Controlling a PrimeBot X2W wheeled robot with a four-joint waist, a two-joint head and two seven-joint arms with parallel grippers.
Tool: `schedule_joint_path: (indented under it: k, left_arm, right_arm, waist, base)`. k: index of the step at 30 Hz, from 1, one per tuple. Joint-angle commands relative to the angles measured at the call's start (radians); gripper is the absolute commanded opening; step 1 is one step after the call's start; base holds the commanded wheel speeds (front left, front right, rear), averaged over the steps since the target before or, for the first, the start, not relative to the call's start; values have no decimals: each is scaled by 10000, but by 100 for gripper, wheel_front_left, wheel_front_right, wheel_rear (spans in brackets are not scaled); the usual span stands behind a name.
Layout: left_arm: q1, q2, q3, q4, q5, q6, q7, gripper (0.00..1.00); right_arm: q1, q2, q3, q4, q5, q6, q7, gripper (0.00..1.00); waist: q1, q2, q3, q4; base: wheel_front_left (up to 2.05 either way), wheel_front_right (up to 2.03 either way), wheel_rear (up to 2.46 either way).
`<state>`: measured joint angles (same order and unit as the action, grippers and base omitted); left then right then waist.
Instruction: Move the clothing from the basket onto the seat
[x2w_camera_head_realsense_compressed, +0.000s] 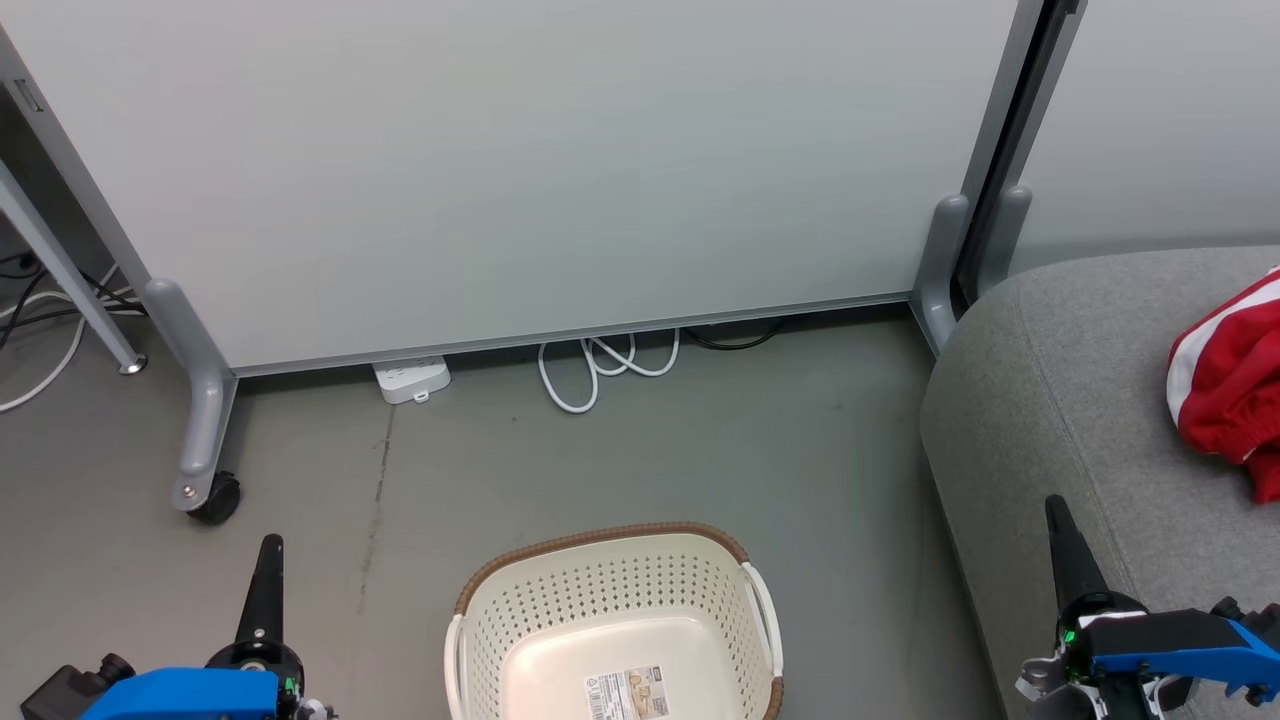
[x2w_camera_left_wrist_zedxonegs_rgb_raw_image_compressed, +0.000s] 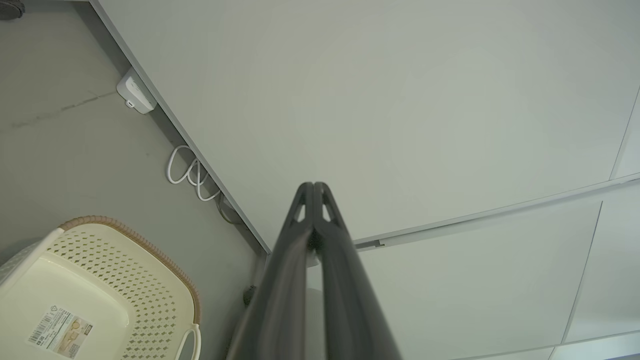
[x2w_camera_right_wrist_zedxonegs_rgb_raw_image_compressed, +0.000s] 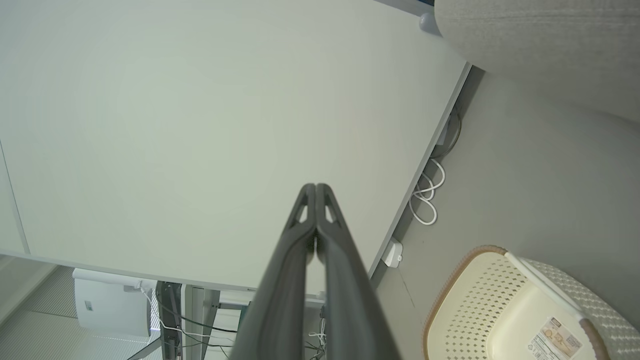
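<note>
Just behind basket (x2w_camera_head_realsense_compressed: 600, 585), partition (x2w_camera_head_realsense_compressed: 550, 170), coiled cable (x2w_camera_head_realsense_compressed: 600, 370)

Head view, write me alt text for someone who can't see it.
A cream basket with nothing visible inside stands on the grey floor at bottom centre; red, white-trimmed clothing lies on the grey seat at right. The left gripper and right gripper, both shut, point up from the lower corners toward a pale partition.

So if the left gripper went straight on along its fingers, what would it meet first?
Most likely the white panel: in the left wrist view the shut left gripper points straight at it, with the basket off to one side. How far off it stands is unclear.
</note>
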<state>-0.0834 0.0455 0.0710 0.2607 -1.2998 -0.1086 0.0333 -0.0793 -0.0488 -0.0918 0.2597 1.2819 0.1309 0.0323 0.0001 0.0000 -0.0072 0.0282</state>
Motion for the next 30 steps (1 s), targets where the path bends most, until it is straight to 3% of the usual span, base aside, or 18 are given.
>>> schedule_joint_path:
  k: [1, 30]
  left_arm:
    - [-243, 60, 102, -96, -216, -90, 66, 0]
    - [-283, 68, 378, -152, -2362, -204, 630, 0]
  right_arm:
    - [-185, -23, -28, -97, 261, -1, 58, 0]
    - [-300, -24, -186, -151, 2507, -1, 639, 0]
  waist:
    - [-1, 0, 4, -9]
    - [-1, 0, 73, -198]
  base:
    - [0, 0, 0]
    - [0, 0, 0]
